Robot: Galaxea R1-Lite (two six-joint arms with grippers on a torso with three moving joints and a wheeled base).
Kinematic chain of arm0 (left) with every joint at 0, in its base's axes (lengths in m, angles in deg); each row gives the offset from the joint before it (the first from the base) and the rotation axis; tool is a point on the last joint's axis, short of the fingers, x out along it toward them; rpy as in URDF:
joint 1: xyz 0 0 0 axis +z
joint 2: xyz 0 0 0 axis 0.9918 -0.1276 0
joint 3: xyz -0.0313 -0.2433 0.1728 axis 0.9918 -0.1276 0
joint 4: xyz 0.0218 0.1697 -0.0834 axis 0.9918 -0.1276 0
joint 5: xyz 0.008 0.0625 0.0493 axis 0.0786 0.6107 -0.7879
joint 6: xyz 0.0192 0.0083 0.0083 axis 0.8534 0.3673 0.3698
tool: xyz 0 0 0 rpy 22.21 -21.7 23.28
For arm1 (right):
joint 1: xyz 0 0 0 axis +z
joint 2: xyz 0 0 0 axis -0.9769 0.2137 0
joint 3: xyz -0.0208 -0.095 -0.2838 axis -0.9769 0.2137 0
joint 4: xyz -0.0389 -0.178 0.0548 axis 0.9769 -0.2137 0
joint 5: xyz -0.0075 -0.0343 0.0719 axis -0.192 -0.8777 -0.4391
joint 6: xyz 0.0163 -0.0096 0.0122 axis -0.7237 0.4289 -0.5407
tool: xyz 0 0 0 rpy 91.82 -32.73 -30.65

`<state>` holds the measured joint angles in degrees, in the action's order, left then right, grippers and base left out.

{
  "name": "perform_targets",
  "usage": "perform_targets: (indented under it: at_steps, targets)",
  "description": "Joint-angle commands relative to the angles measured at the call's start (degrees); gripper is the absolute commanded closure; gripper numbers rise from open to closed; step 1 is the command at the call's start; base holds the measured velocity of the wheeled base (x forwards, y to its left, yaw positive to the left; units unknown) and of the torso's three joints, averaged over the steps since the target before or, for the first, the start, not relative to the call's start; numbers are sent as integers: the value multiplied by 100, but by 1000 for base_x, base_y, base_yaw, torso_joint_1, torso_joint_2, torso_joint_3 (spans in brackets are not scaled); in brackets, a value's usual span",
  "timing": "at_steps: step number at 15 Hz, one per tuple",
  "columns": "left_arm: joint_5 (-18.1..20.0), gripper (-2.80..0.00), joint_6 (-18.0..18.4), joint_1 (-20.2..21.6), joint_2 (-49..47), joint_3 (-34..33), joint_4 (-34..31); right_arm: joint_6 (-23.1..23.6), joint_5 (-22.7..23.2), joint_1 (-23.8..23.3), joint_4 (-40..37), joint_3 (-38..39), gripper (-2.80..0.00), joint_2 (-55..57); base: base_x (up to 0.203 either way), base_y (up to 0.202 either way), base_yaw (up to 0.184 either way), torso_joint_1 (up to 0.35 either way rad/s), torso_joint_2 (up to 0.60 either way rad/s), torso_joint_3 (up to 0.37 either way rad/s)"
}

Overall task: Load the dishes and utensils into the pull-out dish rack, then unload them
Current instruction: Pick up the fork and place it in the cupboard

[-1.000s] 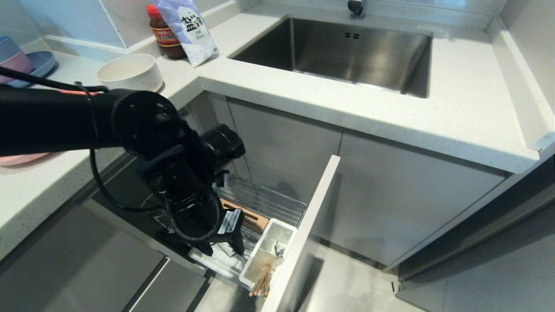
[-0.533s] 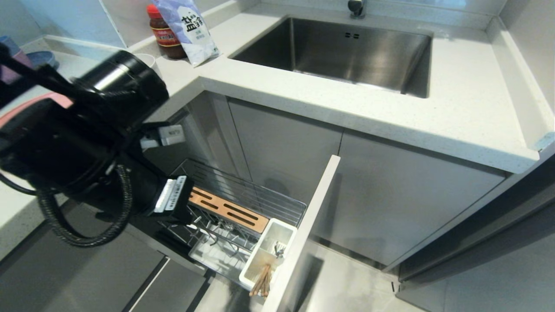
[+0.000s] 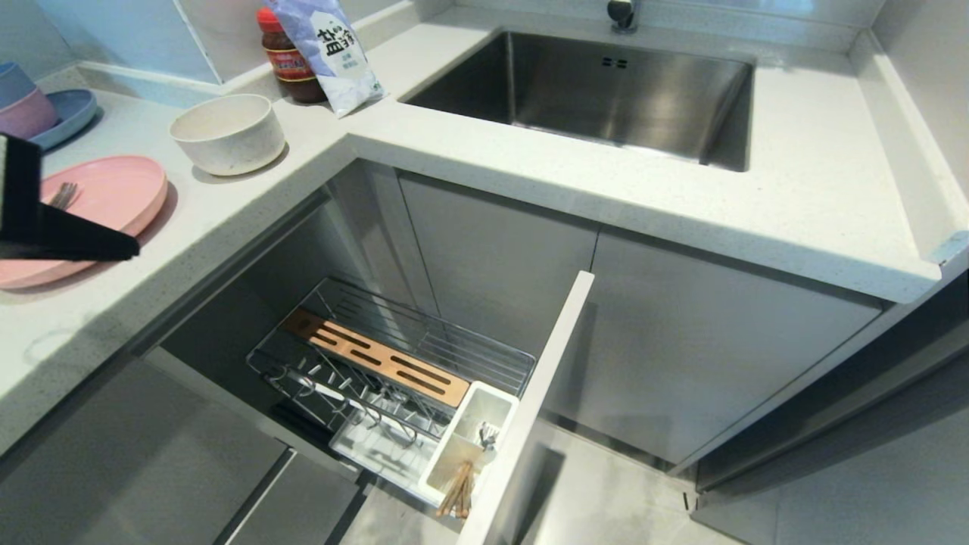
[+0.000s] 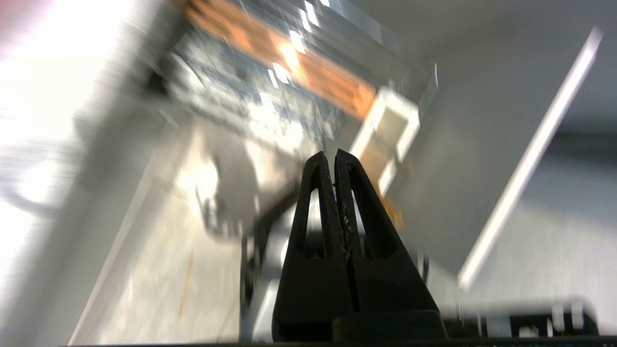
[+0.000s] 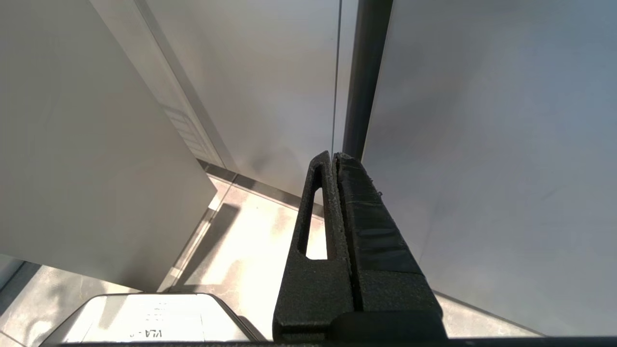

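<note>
With the light wooden chopsticks [image 3: 456, 490] already standing in the white cutlery holder of the pulled-out chrome wire dish rack [image 3: 394, 378], the left end effector [image 4: 334, 156], clenched and empty, hangs to the left of that rack, over the round pink plate [image 3: 113, 193] on the tabletop, probably ready to fetch the next piece.

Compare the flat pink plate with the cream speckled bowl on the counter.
The large flat pink plate is shallow and wide; the cream-white speckled bowl is deep and narrower. The plate carries a silver metal fork and is partly hidden by the left arm; the bowl looks empty and is in full view. Both sit on the pale counter, not in the rack.
</note>
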<state>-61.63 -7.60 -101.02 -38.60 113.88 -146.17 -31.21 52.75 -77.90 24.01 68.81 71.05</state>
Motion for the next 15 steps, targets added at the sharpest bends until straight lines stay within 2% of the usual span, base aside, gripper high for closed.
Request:
perform_targets:
  at_steps: [1,6,9,12,14,15]
  targets:
    - [-6,0,176,751,426,88,242,-2,-2,-1,2,9,0,-13,0,0,0,0,0,0]
    - [100,0,626,3034,592,87,1001,-2,-2,-2,2,9,0,-13,0,0,0,0,0,0]
    - [686,0,829,4249,555,204,1313,-2,-2,-2,2,9,0,-13,0,0,0,0,0,0]
    - [1107,0,873,5183,204,605,1277,-2,-2,-2,2,9,0,-13,0,0,0,0,0,0]
    - [1846,0,964,5891,-110,1035,972,-2,-2,-2,2,9,0,-13,0,0,0,0,0,0]
    - [2089,0,1234,6223,-251,1080,878,-2,-2,-2,2,9,0,-13,0,0,0,0,0,0]
